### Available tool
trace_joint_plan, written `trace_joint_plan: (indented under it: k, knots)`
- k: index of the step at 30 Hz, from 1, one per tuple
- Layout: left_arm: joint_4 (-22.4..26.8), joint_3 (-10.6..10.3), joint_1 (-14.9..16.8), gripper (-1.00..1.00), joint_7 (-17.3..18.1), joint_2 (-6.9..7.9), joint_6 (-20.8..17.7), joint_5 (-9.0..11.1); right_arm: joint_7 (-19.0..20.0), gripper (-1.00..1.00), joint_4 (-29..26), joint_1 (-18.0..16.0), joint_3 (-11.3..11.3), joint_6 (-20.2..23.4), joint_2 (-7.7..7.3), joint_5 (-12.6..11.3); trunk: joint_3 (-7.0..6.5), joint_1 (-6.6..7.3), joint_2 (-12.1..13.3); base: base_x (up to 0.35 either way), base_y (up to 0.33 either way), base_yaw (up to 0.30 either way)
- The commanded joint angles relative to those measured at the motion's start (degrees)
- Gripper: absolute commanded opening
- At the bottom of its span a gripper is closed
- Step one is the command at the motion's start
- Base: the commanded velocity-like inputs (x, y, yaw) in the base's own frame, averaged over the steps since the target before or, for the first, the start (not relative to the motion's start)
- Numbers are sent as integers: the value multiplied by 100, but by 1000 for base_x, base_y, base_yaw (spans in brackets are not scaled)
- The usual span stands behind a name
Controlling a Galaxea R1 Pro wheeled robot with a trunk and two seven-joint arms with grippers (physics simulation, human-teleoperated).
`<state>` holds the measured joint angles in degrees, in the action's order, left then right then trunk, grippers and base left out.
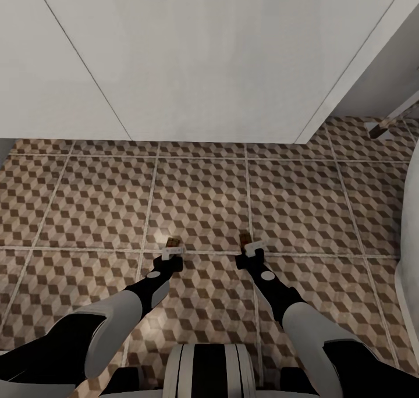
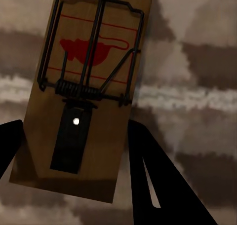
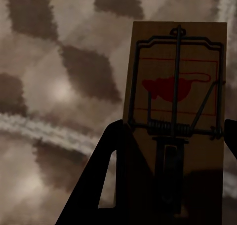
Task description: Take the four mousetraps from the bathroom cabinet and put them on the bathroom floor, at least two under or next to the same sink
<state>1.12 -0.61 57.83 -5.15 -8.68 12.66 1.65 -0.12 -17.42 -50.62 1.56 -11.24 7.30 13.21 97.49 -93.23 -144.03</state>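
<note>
Closest in, head view: my trunk at the bottom edge, both arms stretched forward and down over the bathroom floor [image 1: 203, 206].

Left jaws [image 1: 172, 256] pinch a mousetrap [image 1: 172, 245] by its near end. Left wrist view: the trap's brown board [image 2: 84, 96] sits between the two dark fingers [image 2: 153, 175], wire bar and spring on the upper face, red mouse print visible under the wire. Board is tilted a bit against the finger line.

Right jaws [image 1: 251, 252] pinch a second mousetrap [image 1: 247, 240] the same way. Right wrist view: board [image 3: 175, 111] between the dark fingers [image 3: 106, 180], wire side facing the camera, red print visible.

Both traps stick out past the fingertips, just over the grout line that crosses the tiles ahead of me. Cannot tell whether either one touches the tiles.

Farther out: cube-pattern tiles run up to a wide white flat surface [image 1: 192, 60] across the top of the head view. Right edge: a curved white body [image 1: 410, 229], partly cut off.
</note>
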Motion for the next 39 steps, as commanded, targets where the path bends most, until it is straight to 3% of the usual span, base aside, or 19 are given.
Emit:
trace_joint_plan:
  k: [1,20,39]
  knots:
    - [-6,-10,2,-100,-37,-4,17,-6,1,-100,3,-1,11,-15,-3,6,2,1,-1,0,0,0]
    - [-6,-10,2,-100,-30,-11,17,-6,0,-100,3,0,11,-18,-5,6,2,1,-1,23,0,0]
    - [-8,-10,5,-100,-32,-11,17,-3,-1,-100,4,0,11,-18,-8,6,2,1,-1,236,0,0]
